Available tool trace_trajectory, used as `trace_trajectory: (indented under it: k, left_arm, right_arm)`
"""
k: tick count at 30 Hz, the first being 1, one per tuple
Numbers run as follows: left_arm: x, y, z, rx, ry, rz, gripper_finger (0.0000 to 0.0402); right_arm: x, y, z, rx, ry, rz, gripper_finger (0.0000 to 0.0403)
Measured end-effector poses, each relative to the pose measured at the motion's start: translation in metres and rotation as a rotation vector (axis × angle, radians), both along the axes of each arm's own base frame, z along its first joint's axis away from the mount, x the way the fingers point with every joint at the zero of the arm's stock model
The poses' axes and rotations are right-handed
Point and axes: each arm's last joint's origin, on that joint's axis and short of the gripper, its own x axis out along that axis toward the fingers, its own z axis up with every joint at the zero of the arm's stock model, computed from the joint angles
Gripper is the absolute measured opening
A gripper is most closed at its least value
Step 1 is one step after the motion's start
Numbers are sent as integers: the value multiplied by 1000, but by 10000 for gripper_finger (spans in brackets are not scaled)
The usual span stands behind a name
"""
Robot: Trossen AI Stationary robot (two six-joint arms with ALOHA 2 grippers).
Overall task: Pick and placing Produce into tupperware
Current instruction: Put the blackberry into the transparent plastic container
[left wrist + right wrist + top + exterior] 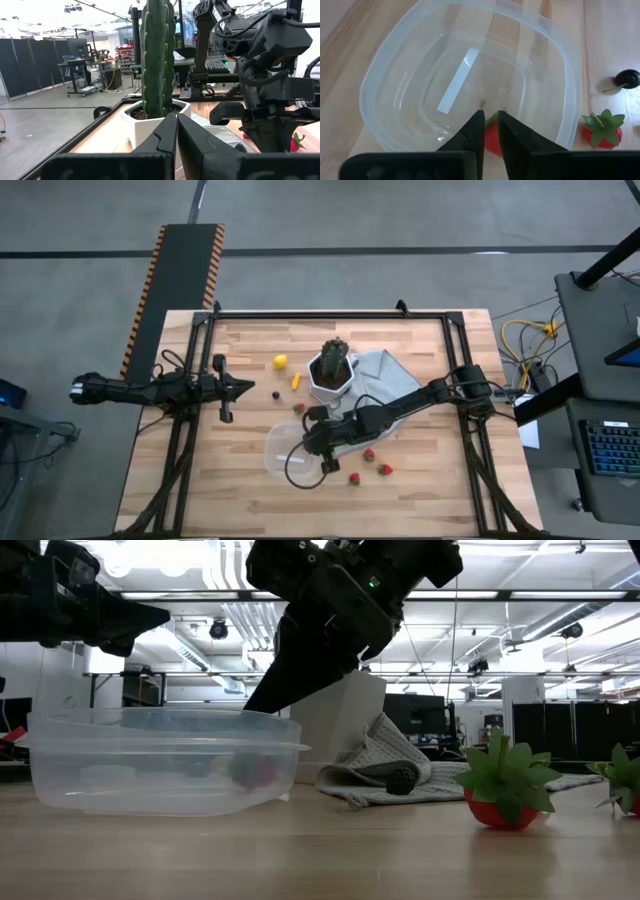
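Right pincer [490, 131] over tupperware [390, 70], jaws narrowly parted; strawberry [492, 140] beneath, mostly hidden. White label [456, 80] ahead, no legible writing. Left pincer [176, 131] closed, empty.

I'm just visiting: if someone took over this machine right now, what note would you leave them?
Left claw: shut, empty, waiting at the table's left side.
Right claw: over the clear rounded plastic tub, above a red strawberry inside it.
Done: that one strawberry looks to be in.
Left: four loose red strawberries beside the tub, yellow lemon, small orange piece, dark berry.
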Motion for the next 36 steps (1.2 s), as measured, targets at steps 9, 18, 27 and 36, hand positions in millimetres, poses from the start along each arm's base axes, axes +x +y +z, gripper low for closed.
trace_trajectory:
  k: [9,18,27,36]
  left_arm:
    - [0,0,0,0,1,0,0]
    - [0,0,-1,1,7,0,0]
    - [0,0,-1,1,8,0,0]
    - [1,0,-1,1,13,0,0]
  right_arm:
    - [-6,-3,15,-39,-2,26,84]
    - [-56,-19,74,-94,103,26,105]
    - [-89,-26,42,-124,238,86,132]
    - [-91,-25,24,-31,225,87,162]
